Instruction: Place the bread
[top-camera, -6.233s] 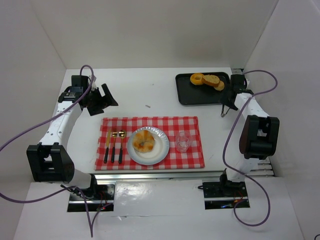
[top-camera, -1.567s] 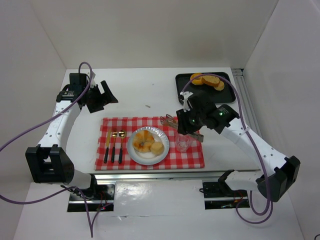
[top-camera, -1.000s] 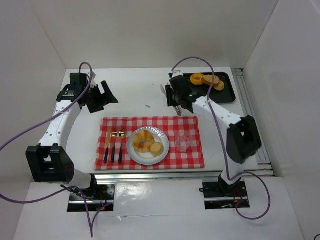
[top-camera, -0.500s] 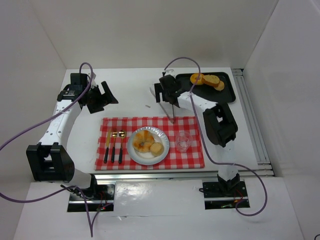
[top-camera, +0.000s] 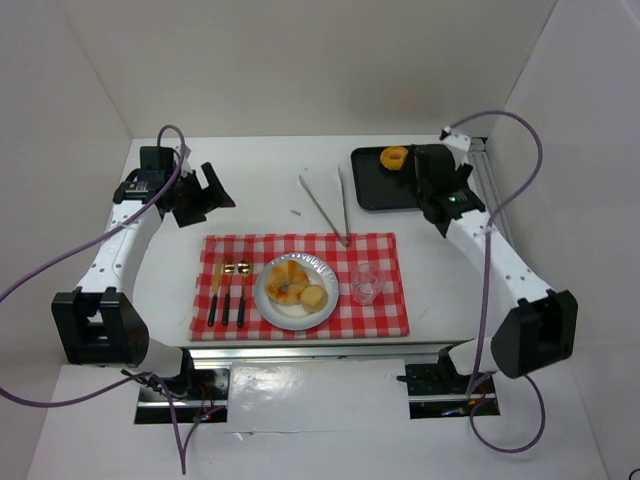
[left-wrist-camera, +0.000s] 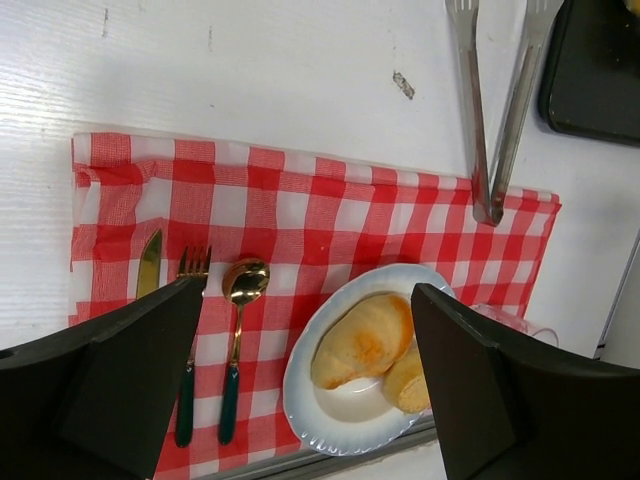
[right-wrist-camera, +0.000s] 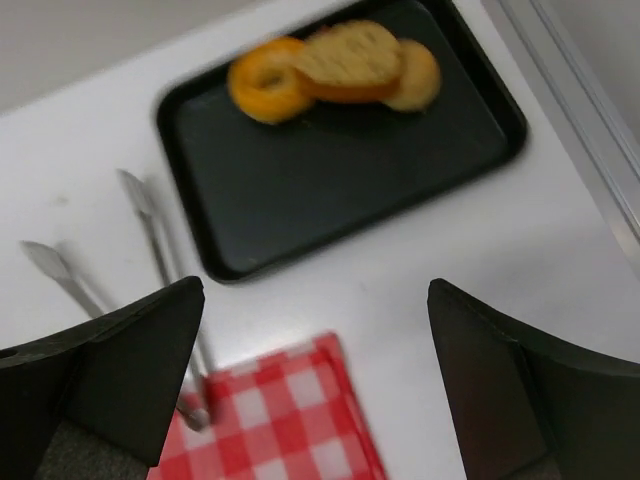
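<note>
A white plate (top-camera: 322, 305) on the red checked cloth (top-camera: 380, 315) carries a large golden bread (top-camera: 287, 280) and a small round bread (top-camera: 314, 296); the left wrist view shows the large bread (left-wrist-camera: 362, 340) and the small one (left-wrist-camera: 405, 365) too. On the black tray (right-wrist-camera: 340, 170) lie a ring-shaped bread (right-wrist-camera: 265, 78), a slice (right-wrist-camera: 350, 58) and a roll (right-wrist-camera: 422, 75). My right gripper (top-camera: 432, 185) hovers open and empty over the tray's right side. The left gripper (top-camera: 205, 192) stays open and empty at the far left (left-wrist-camera: 308, 288).
Metal tongs (top-camera: 327, 205) lie on the white table left of the tray, their joined end on the cloth's far edge. A knife (top-camera: 214, 292), fork (top-camera: 228, 292) and spoon (top-camera: 243, 290) lie left of the plate, a clear glass (top-camera: 365, 283) to its right. White walls close in the table.
My right gripper opened and let go of the tongs, which now lie on the table. The right arm then swung right, back over the tray. The left arm has not moved.
</note>
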